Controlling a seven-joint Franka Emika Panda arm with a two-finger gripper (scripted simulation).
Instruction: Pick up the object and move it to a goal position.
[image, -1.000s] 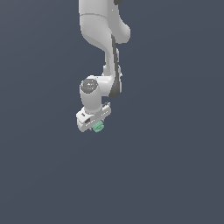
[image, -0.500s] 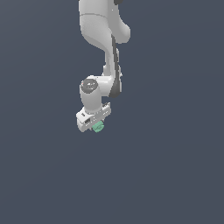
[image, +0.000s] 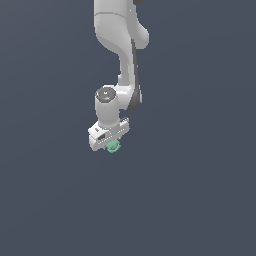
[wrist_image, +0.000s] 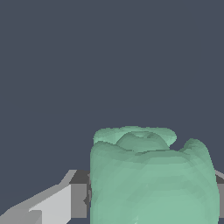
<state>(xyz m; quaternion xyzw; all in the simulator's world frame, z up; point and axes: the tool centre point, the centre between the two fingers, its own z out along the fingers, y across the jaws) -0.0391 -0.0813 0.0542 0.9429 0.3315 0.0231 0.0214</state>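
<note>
End effector (image: 112, 145) clenched on the mint-green lumpy object (image: 114, 147); the object sits between the fingers, its lower part poking out beneath the white hand. Exterior view: object just below centre frame, at about 6 o'clock from the wrist joint cap, under the Panda arm (image: 120, 45) that comes in from 12 o'clock. Background uniform dark grey; no worktop edge, shadow or goal marker distinguishable, so height above any surface cannot be judged.

Wrist view: object (wrist_image: 151, 179) fills the near field, lobed and creased, with one light grey finger (wrist_image: 48, 205) visible beside it; the opposite finger is mostly cut off by the right edge of the picture.

Judgement: grasp made, transport phase in hand; goal location unknown from these views.

Risks:
- Irregular lobes probably give small, uneven contact patches. A fast swing or sudden stop could rotate the object in the grip or let it slip out.
- Grip appears to sit on the upper part, with bulk hanging below; contact with any surface would lever it loose.
- No visible goal: overshoot cannot be checked visually.
</note>
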